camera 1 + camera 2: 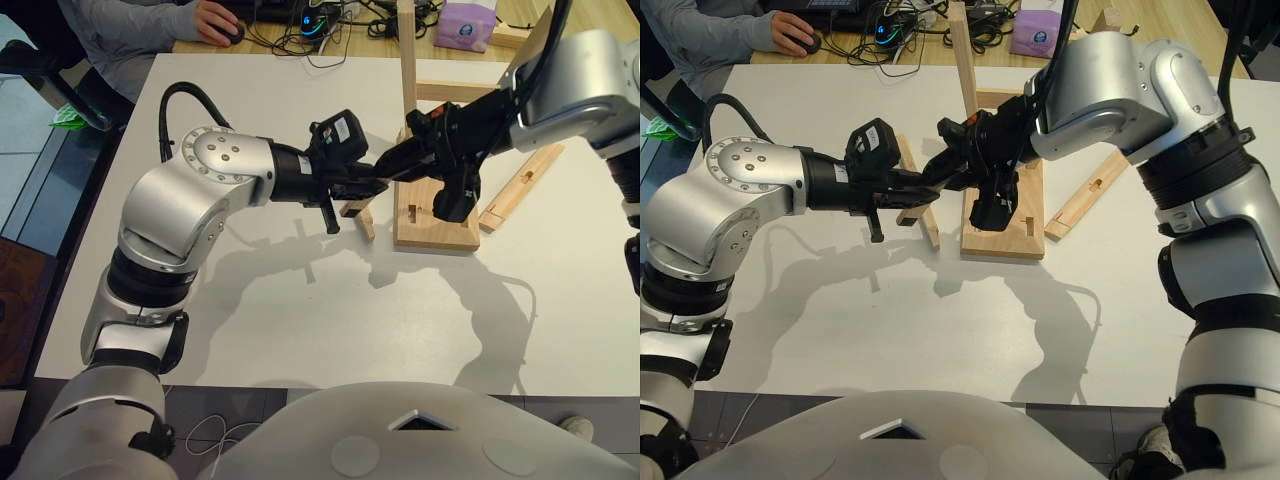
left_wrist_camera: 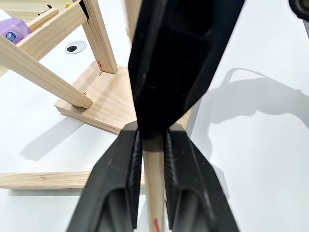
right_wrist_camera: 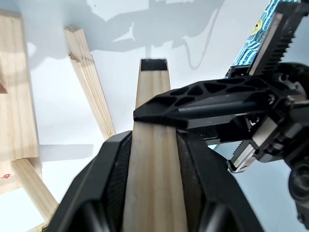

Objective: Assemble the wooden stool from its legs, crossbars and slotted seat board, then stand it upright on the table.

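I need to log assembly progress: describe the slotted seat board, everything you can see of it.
The seat board is a pale, bare-wood rectangle lying flat on the white table. A small slot shows in its near half. Two legs stand on it, joined by a crossbar. The right gripper, jaws shut on a loose wooden bar, hangs above it; contact cannot be told.
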